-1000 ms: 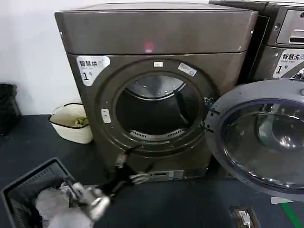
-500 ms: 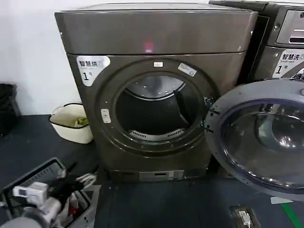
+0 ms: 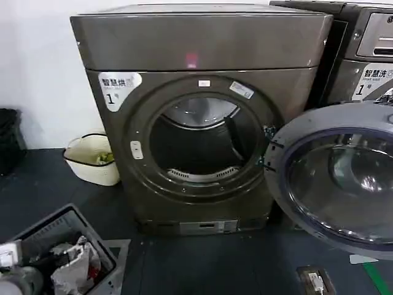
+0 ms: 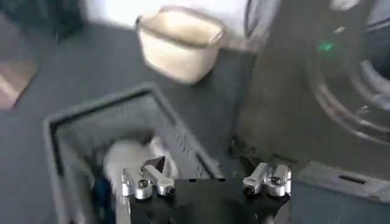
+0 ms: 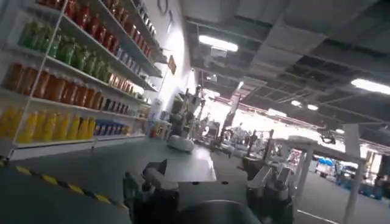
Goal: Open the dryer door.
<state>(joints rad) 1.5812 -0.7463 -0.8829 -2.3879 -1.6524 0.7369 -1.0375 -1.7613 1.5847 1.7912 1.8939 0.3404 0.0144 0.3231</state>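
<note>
Standing wide open, the door [image 3: 338, 178] hangs at the right of the dryer [image 3: 196, 117], its glass facing outward and the drum mouth bare. The left tool [image 4: 206, 182] hovers low over a grey basket [image 4: 79, 131] of laundry, fingers spread and gripping nothing, the dryer's front just beyond it. The right tool [image 5: 207, 189] points toward distant shelves; its grip cannot be told.

White wall [image 3: 37, 61], dark floor [image 3: 215, 264]
</note>
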